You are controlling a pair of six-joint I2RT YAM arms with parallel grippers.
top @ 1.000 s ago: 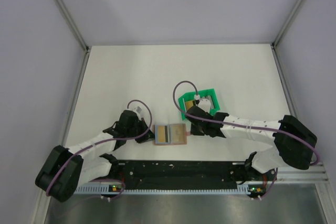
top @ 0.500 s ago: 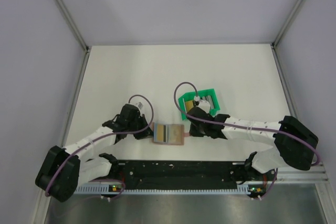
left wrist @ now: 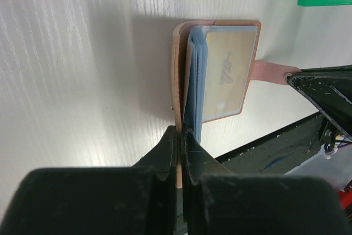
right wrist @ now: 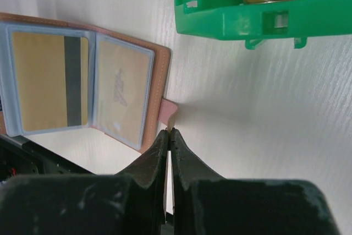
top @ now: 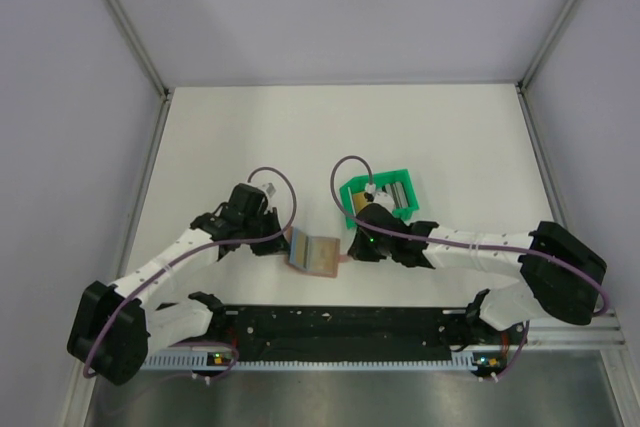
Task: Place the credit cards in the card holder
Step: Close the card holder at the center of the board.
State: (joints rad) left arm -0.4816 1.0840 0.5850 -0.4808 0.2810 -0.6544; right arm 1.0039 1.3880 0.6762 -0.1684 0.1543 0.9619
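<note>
No legible text (print on gold card (left wrist: 228,70) too faint).

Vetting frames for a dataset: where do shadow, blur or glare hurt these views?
Left wrist: card holder throws a soft grey shadow on the table; left tool is dark and blurred near the lens. Right wrist: right tool likewise soft, green tray crisp. Top external: even light, no glare.

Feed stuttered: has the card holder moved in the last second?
Yes. The card holder has skewed and part-folded; its right edge now lies further left of the green tray than before.
</note>
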